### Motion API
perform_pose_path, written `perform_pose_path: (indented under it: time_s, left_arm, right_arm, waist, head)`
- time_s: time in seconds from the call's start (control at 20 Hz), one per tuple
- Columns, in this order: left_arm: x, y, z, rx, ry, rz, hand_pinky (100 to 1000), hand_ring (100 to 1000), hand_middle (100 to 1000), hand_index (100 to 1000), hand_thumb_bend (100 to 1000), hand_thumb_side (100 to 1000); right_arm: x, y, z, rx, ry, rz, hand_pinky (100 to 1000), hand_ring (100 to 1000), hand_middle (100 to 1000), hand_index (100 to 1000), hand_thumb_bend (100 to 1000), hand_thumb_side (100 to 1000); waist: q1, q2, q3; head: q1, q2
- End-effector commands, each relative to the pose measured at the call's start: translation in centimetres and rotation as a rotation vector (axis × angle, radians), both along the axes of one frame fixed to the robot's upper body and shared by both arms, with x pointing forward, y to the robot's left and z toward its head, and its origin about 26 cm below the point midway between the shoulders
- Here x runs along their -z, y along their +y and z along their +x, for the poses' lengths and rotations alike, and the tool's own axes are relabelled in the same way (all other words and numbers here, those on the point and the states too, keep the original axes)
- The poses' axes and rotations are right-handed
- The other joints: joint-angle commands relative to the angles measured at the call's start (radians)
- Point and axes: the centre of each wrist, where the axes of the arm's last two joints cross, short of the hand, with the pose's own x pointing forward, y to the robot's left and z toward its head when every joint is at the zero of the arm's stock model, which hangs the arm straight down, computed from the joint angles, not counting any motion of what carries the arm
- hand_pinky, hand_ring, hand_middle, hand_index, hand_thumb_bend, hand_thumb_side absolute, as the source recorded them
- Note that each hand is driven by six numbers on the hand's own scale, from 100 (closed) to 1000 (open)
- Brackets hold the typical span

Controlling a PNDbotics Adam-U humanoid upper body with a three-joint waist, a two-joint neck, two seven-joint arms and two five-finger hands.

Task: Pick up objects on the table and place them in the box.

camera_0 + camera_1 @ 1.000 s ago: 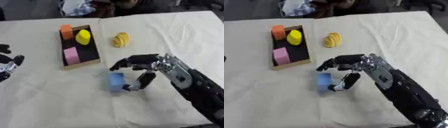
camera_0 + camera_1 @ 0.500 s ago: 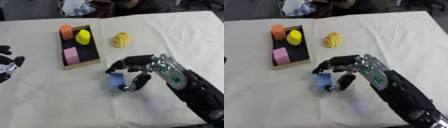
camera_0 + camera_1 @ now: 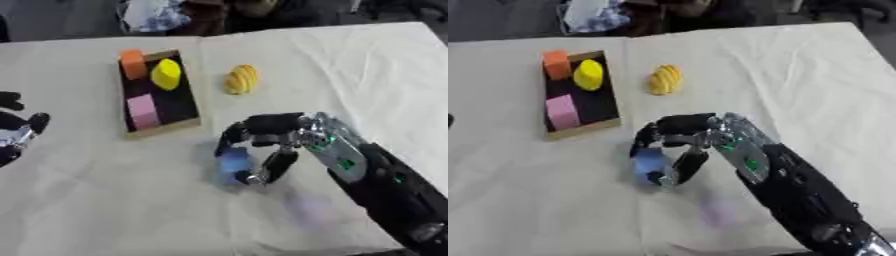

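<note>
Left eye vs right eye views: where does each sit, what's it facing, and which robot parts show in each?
Left eye view: head camera, looking down at the table; shows the right hand curled round the blue object, plus the left hand at the left edge.
Right eye view: same head, set slightly to the right, same downward aim; right hand and forearm show, the left hand barely.
Shared: the box holding orange, yellow and pink pieces, and the yellow ridged object beside it.

White-clothed table with box, yellow ridged object, blue block.
</note>
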Motion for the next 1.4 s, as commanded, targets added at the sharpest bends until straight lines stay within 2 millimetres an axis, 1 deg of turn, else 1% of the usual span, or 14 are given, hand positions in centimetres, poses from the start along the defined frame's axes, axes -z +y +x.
perform_pose_path:
  time_s: [0.05,0.2,0.35,0.5,0.7,0.9,1.0,1.2,1.4]
  left_arm:
    - [-0.8,0.2,-0.1,-0.001,-0.023,0.015,634,567,601,745,571,420]
    - [-1.0,0.0,-0.1,0.003,-0.035,0.008,634,567,601,744,570,417]
    - [-1.4,-0.6,-0.1,0.021,-0.061,-0.011,636,567,600,744,567,415]
    - [-1.8,-1.4,-0.1,0.045,-0.086,-0.031,637,567,600,743,564,411]
    - [-2.1,-2.2,-0.3,0.059,-0.113,-0.059,636,566,599,744,561,404]
    - [-2.2,-2.5,-0.4,0.06,-0.12,-0.074,637,563,595,743,558,401]
    - [-2.0,-3.0,-0.5,0.07,-0.123,-0.103,637,563,595,743,556,401]
    - [-1.9,-3.6,-0.4,0.081,-0.124,-0.121,637,563,594,742,549,401]
    - [-1.8,-3.9,-0.4,0.087,-0.124,-0.13,639,562,594,742,547,401]
  right_arm:
    - [-3.1,-0.4,0.5,0.014,-0.096,0.05,793,760,639,756,110,251]
    - [-5.3,-0.3,1.0,0.02,-0.142,0.078,792,757,640,761,119,232]
    - [-7.4,-0.2,1.8,0.034,-0.183,0.09,792,755,641,766,123,222]
    - [-8.6,-0.3,2.8,0.066,-0.204,0.102,791,751,641,765,123,214]
    - [-8.7,-0.8,4.2,0.139,-0.202,0.099,789,748,643,766,125,213]
    - [-7.8,-1.0,5.3,0.171,-0.209,0.092,788,748,653,772,121,201]
    - [-7.6,-1.3,6.0,0.227,-0.206,0.114,787,748,654,774,119,197]
    - [-6.6,-0.8,7.2,0.31,-0.198,0.14,788,753,677,798,103,191]
    - [-5.5,-0.4,7.9,0.343,-0.218,0.159,789,756,690,816,100,186]
  waist:
    - [-0.009,-0.028,0.005]
    - [-0.006,-0.028,0.015]
    - [-0.001,-0.024,0.037]
    - [0.004,-0.018,0.064]
    - [0.01,-0.011,0.098]
    - [0.013,-0.007,0.109]
    - [0.014,-0.001,0.129]
    - [0.015,0.004,0.146]
    - [0.014,0.006,0.156]
  head:
    - [-0.006,0.0]
    - [-0.01,-0.001]
    - [-0.018,-0.006]
    - [-0.025,-0.012]
    - [-0.033,-0.018]
    - [-0.037,-0.02]
    - [-0.05,-0.024]
    - [-0.064,-0.03]
    - [-0.073,-0.035]
